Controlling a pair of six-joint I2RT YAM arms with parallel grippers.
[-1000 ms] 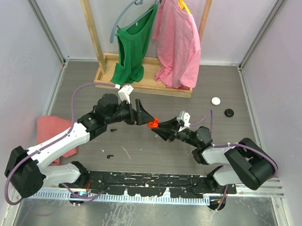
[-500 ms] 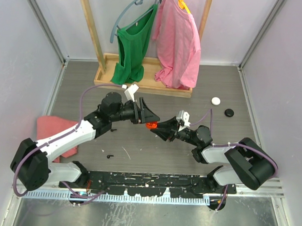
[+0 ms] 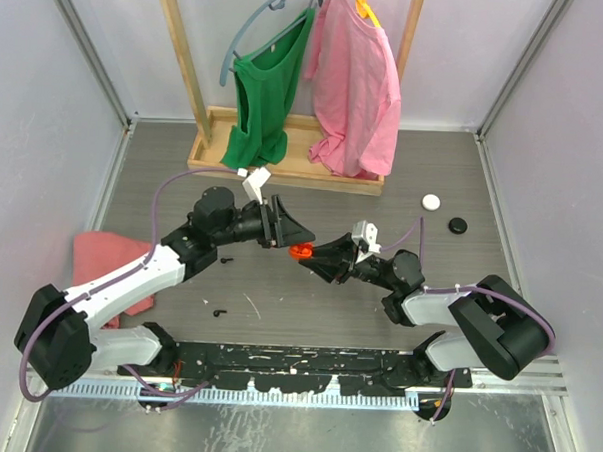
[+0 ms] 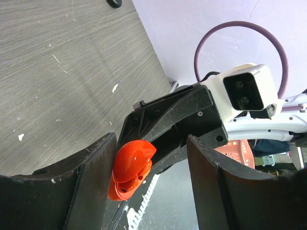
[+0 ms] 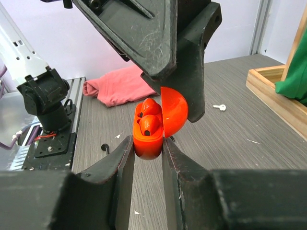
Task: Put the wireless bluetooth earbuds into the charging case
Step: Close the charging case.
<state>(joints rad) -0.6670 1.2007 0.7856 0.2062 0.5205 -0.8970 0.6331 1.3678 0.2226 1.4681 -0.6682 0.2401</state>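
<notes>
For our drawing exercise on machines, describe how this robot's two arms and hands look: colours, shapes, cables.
The left arm and right arm have white shells between bulky black joints; a purple cable loops along each. The left hand and right hand each have two broad, scuffed black wedge fingers, with a small white camera block behind.

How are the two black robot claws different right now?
The right gripper is shut on the small orange-red charging case, pinching its base. The left gripper is open and grips nothing, its fingers standing either side of the case's raised lid. In the top view the right gripper points leftward, while the left gripper points rightward. Both are black, two-fingered and meet at the case.
</notes>
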